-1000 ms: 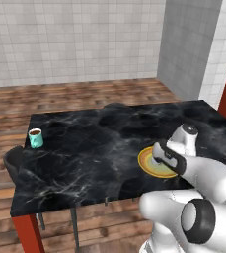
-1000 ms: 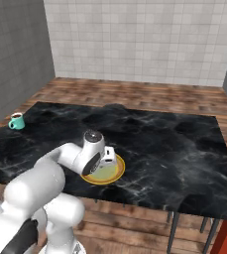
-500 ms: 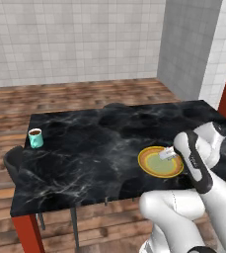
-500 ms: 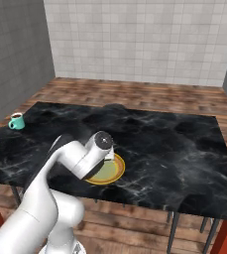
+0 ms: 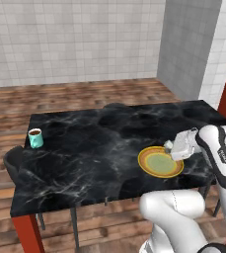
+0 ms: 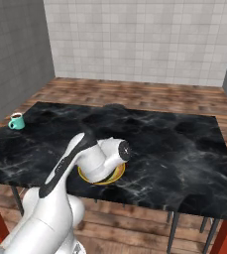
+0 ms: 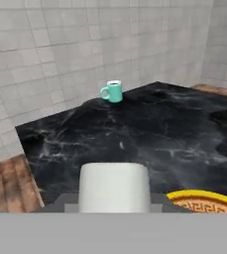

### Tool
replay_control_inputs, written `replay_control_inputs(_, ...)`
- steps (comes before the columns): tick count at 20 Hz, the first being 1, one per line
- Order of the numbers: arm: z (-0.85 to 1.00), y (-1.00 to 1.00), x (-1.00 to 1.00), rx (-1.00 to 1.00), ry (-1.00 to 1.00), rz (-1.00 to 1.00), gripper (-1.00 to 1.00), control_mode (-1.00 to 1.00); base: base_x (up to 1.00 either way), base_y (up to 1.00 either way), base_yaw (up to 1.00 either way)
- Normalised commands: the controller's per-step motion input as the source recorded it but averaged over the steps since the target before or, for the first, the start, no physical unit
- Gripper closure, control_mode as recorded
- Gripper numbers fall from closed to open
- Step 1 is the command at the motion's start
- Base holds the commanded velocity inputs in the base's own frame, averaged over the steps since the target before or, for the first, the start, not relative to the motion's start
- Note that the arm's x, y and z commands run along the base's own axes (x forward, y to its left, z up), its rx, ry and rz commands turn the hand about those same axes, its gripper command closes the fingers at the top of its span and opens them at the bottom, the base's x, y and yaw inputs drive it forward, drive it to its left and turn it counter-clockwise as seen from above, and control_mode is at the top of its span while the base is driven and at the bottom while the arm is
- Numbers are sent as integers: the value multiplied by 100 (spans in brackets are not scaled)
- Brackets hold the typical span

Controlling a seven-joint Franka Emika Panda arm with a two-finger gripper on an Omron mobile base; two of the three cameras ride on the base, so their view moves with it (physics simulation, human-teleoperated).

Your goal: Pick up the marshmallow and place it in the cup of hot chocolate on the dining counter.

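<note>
Apart from the robot arm's lettering, no legible text, label, brand, number or sign is appearing in any of the three views. The cup of hot chocolate (image 5: 35, 138) is showing a plain teal wall with no print. The yellow plate (image 5: 160, 162) is carrying only an orange patterned rim, and that pattern is not reading as lettering. The dining counter (image 5: 85, 158) is showing white veining on black and no markings. The robot arm (image 6: 92, 161) is bearing a PANDA decal. The wall tiles behind are blank.
</note>
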Motion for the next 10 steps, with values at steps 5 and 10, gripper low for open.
replay_control_inputs(5, 24, 12, 0, 1, -42, 40, 100, -100, 0, 0, 0)
replay_control_inputs(10, 13, 19, 0, 1, -26, 35, 100, -100, 0, 0, 0)
